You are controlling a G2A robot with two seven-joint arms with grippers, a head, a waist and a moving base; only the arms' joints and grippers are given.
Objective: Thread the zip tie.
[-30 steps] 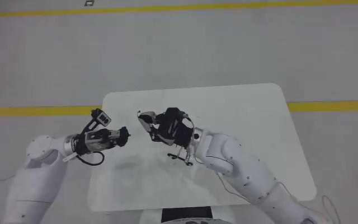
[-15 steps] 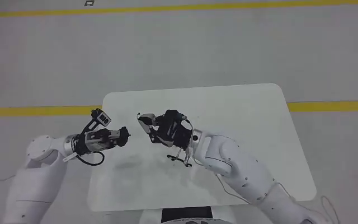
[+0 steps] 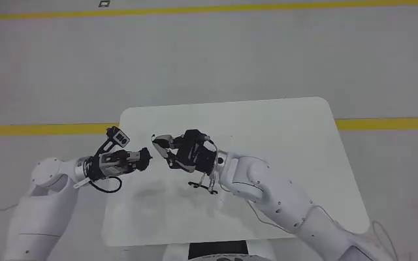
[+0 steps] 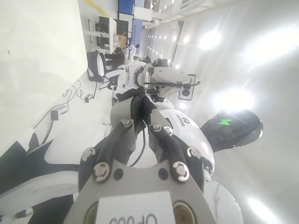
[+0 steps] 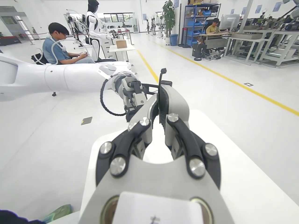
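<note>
The right gripper (image 5: 160, 99) pinches the thin black zip tie (image 5: 161, 79) above the left of the table (image 3: 294, 130), head up. The left gripper (image 4: 139, 104), fingers drawn together, hangs just left. Light and springy, the tie likely needs gripping near its tip.

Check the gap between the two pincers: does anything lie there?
In the top view, only bare table shows between the left pincer and the right pincer, which clamps the zip tie.
</note>
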